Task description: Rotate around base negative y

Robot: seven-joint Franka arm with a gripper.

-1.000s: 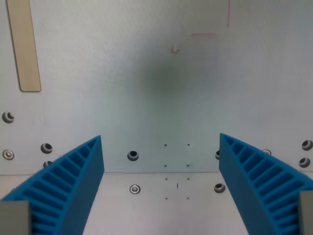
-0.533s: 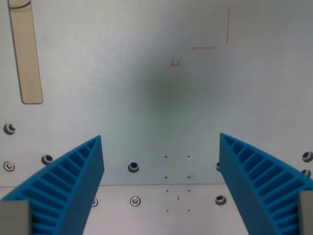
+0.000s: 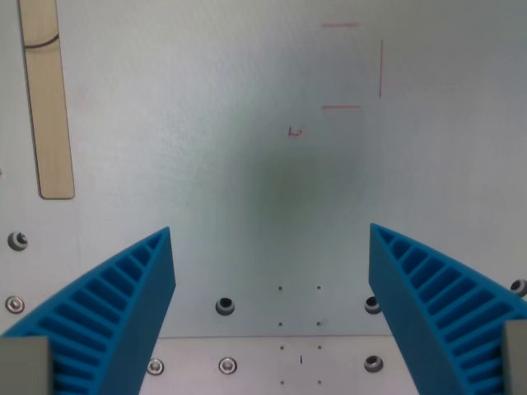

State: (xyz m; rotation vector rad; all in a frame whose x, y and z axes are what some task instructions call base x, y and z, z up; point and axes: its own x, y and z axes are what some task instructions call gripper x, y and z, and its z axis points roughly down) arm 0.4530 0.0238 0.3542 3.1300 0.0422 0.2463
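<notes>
In the wrist view my gripper (image 3: 272, 247) is open and empty, its two blue ribbed fingers (image 3: 115, 309) spread wide at the lower left and lower right. It hangs above a pale grey metal plate (image 3: 206, 123). Nothing lies between the fingers. Thin red pen marks (image 3: 350, 66) are drawn on the plate at the upper right.
A tan wooden strip (image 3: 45, 99) runs down the wrist view's left edge. Several bolts and screw holes (image 3: 224, 306) sit along the plate's lower seam, with a lighter plate (image 3: 255, 370) below it. A soft dark shadow lies at the middle.
The whole scene has slid downward in the view, so the camera has moved; more red marks and more of the wooden strip show at the top. The fingers stay equally spread.
</notes>
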